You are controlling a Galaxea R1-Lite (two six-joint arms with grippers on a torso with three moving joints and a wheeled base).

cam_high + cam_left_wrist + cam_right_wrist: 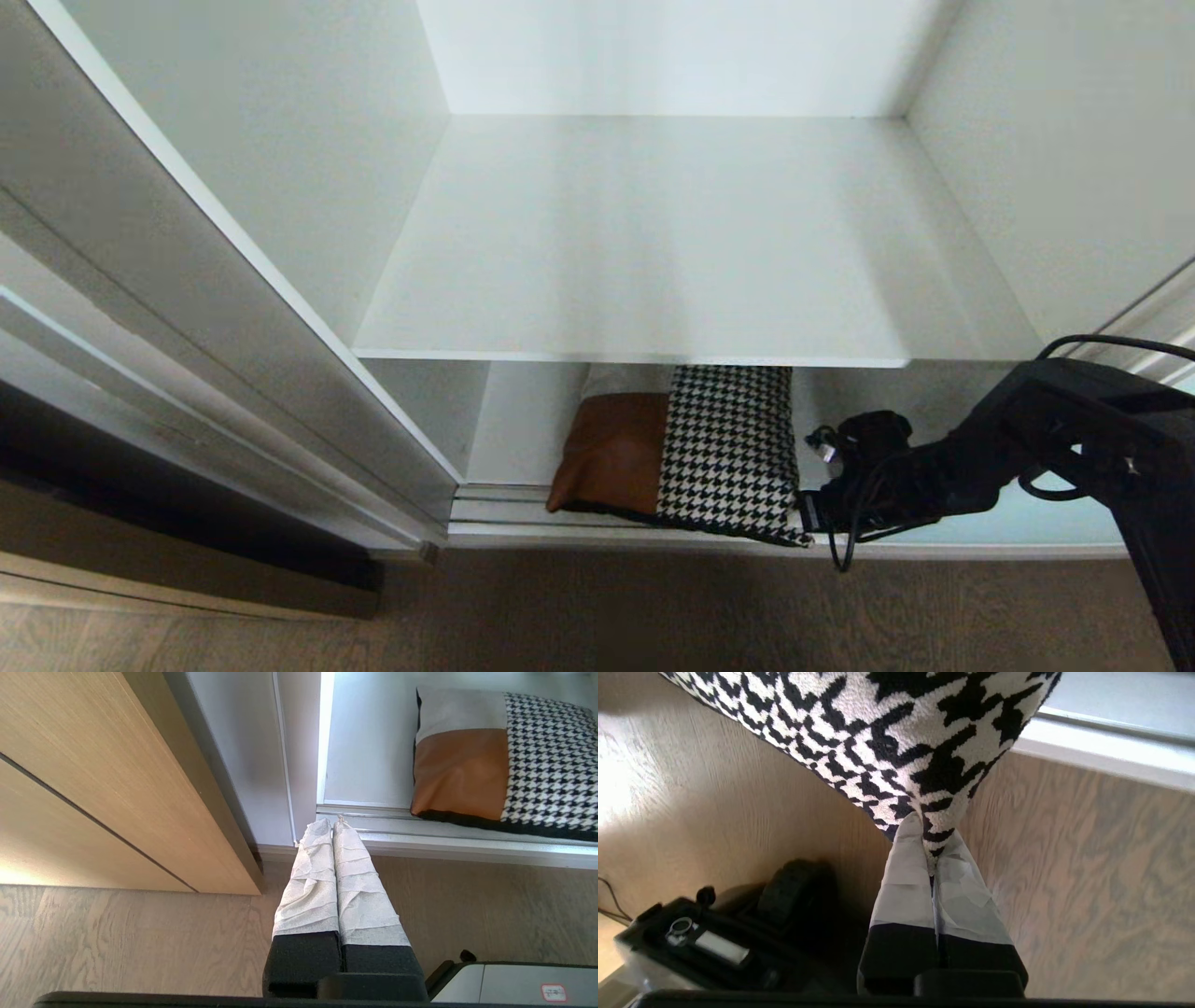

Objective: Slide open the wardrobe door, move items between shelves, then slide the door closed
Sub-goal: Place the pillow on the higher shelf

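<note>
The right gripper (934, 851) pinches the bag (695, 453) by its houndstooth corner (easiest edge to drag out); the left gripper (332, 828) idles, jaws together

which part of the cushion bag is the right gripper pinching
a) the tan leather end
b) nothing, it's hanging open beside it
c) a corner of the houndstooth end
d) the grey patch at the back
c: the right gripper is shut on a corner of the cushion bag, with black-and-white houndstooth fabric caught between its fingers; the tan leather end lies on the far side, away from the arm.
</note>
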